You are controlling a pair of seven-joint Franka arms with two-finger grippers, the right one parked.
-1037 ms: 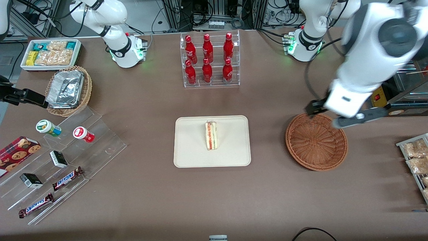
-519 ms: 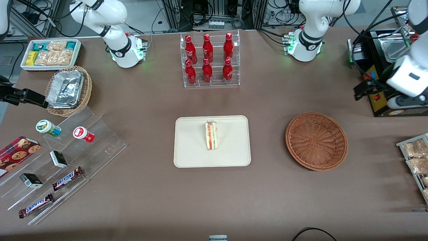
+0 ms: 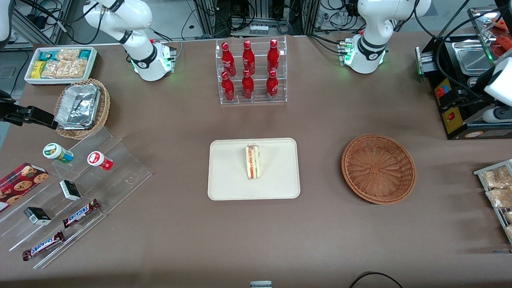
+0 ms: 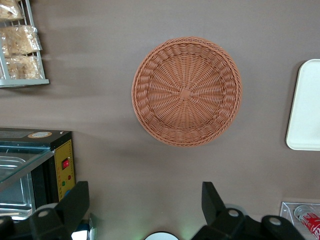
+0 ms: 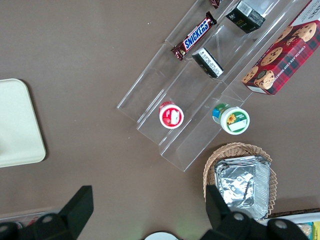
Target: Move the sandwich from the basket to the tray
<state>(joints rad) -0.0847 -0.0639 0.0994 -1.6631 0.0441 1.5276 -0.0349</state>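
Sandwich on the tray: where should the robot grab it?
Grip the sandwich from above, across its two flat bread faces; it stands on edge on the tray, filling up. The open gripper is high above the table, off to the side of the empty basket.

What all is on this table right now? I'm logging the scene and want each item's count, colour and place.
sandwich: 1, white with red-green filling, on the tray
tray: 1, cream, table centre
basket: 1, reddish-brown wicker, holds nothing, toward the working arm's end
bottles: 6, red, in a clear rack
Snickers bars: 2, brown, on clear steps
foil trays: silver, in a tan basket
gripper: open, high above the table, holding nothing
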